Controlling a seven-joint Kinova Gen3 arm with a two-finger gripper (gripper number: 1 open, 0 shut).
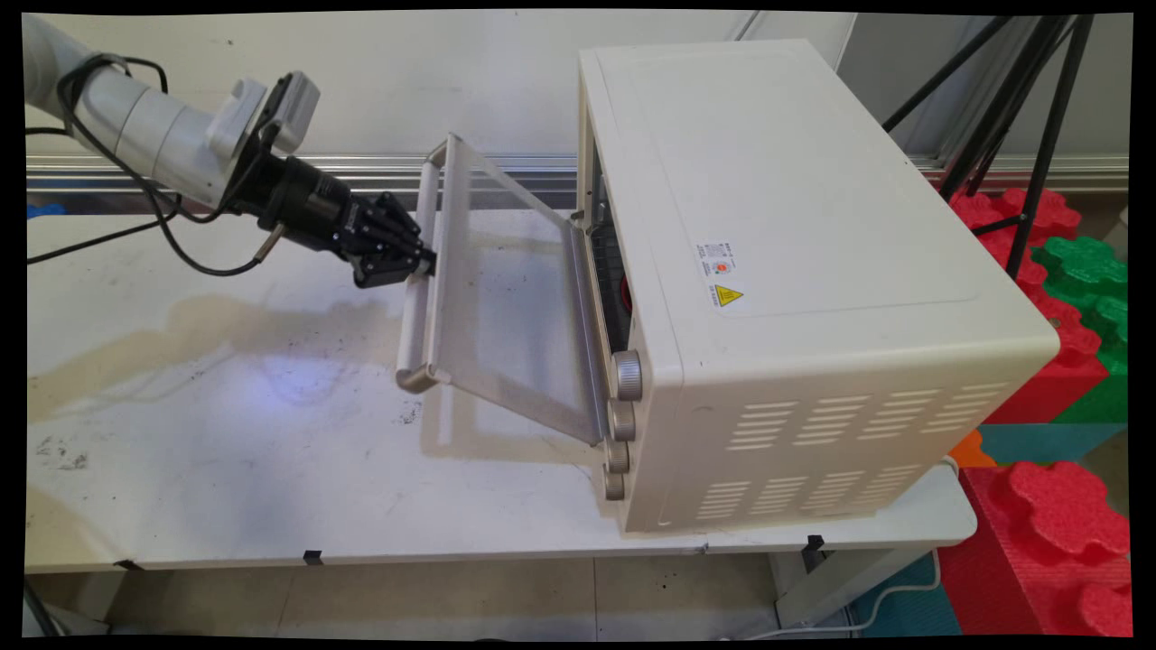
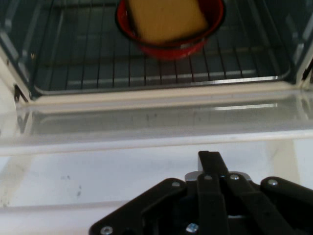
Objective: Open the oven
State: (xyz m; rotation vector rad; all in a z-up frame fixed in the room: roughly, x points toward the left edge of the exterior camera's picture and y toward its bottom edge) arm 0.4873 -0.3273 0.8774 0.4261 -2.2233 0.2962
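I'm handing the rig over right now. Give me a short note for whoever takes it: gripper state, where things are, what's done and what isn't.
Gripper: fingers together, at the handle of the oven door, touching it or nearly so; a grip on it cannot be confirmed.
Oven: on the white table, door hanging partly open, tilted, not flat.
Inside: a red bowl with a yellow block in it sits on the wire rack.
Done: door is part open. Not done: door neither fully open nor shut; bowl is in the oven.

Oven (image 1: 795, 271) sits right on tabletop (image 1: 226, 451), door (image 1: 506, 307) dropped open leftward; gripper (image 1: 424, 264) at door handle (image 1: 417, 280); bowl (image 2: 171, 34) on rack (image 2: 146, 68) inside, sponge (image 2: 166, 18) in it.
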